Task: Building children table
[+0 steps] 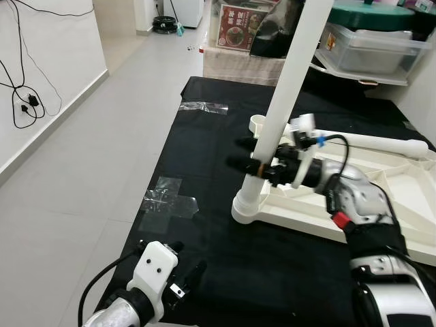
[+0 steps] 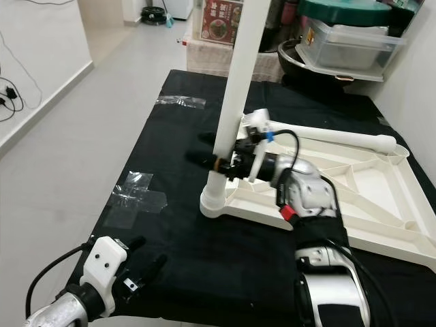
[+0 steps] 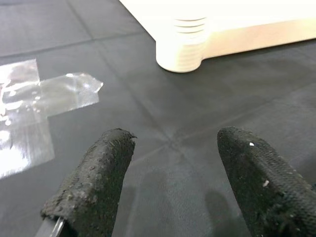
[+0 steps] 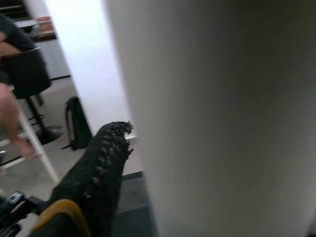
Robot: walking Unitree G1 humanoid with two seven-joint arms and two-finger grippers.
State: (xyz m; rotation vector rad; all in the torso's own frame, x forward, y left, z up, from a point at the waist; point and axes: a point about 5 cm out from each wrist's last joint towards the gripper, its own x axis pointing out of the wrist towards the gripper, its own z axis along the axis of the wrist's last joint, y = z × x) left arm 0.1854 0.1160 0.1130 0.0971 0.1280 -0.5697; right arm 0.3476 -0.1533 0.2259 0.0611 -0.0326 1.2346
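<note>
White table leg (image 1: 289,88) stands in the upside-down tabletop (image 1: 381,197).
Right gripper's open fingers are around it; left gripper (image 3: 173,182), fingers spread, hovers near tape (image 1: 168,197) on black mat (image 1: 204,157).

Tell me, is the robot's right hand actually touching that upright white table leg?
Doesn't look like it. In the left eye view the right hand has its black fingers either side of the white leg; the right wrist view shows a gap between a finger and it.
</note>
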